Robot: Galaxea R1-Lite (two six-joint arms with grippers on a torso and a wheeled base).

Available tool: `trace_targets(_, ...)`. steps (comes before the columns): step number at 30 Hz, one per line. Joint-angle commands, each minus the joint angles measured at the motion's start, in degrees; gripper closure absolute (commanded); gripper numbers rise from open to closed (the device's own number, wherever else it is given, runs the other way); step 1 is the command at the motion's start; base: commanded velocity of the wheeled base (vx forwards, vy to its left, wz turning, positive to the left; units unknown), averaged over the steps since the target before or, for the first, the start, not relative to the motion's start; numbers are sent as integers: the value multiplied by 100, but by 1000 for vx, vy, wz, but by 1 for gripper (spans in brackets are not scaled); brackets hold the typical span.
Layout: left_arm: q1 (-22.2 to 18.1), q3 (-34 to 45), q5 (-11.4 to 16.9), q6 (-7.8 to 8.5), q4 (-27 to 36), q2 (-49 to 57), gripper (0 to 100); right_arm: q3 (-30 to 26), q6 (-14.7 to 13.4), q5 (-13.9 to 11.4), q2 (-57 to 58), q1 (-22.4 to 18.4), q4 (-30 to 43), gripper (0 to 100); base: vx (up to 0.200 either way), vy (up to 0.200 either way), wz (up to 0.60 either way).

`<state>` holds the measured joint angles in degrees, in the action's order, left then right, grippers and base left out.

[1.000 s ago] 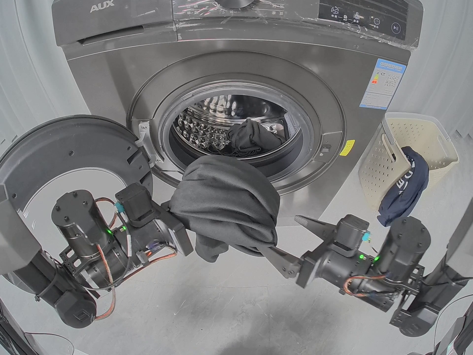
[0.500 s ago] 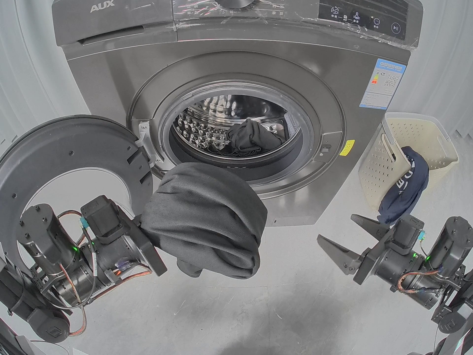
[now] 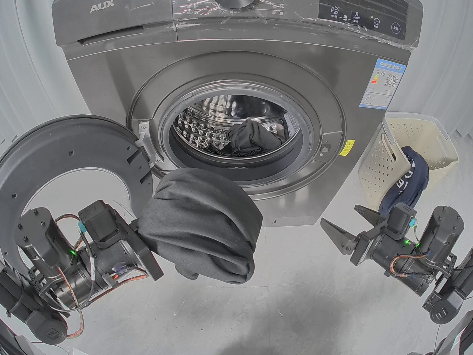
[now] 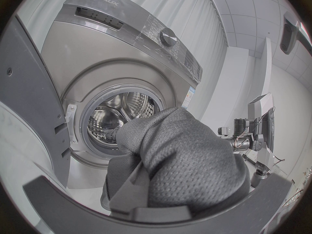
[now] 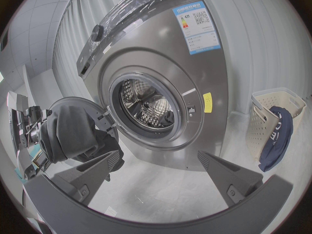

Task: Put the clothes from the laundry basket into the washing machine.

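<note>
Holding grey garment (image 3: 202,223) bunched in left gripper (image 3: 144,245), low before washing machine (image 3: 315,139) opening; loading step in hand. Noting right gripper (image 3: 353,226) spread wide, empty, near laundry basket (image 3: 428,129); navy garment (image 3: 407,186) draped over rim. Next, probably: lift bundle over lip, push deep into drum (image 3: 207,129), release.

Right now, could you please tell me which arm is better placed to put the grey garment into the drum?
Left: the left gripper holds the grey garment just below the open drum. The right gripper is open and empty, over by the laundry basket.
</note>
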<state>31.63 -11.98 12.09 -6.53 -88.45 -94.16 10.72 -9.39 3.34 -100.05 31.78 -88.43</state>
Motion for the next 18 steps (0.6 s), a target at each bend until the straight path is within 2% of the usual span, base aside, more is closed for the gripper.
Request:
trace_targets(1,-35,38,12,12,4,-23,100,-34,16,18,-226,30,-8,0,200,0,0)
trace_targets(9,9,91,-5,117,4,-67,100,-70,95,53,-234,47,-8,0,200,0,0)
trace_targets(10,27,108,-23,135,-5,-129,100,-70,95,61,-226,83,-8,0,0,0,0)
trace_targets(12,45,188,-23,311,-5,-164,100,-61,95,114,-226,135,-8,0,0,0,0)
trace_targets(13,45,188,-23,311,-5,-164,100,-61,95,114,-226,135,-8,0,0,0,0)
trace_targets(14,80,258,-14,495,-5,-173,100,-52,86,193,-217,206,-8,0,0,0,0)
trace_targets(15,97,267,-5,539,-5,-182,100,-43,86,220,-217,223,-8,0,0,0,0)
trace_targets(18,97,223,4,522,-5,-243,100,-26,86,220,-217,250,-8,0,200,0,0)
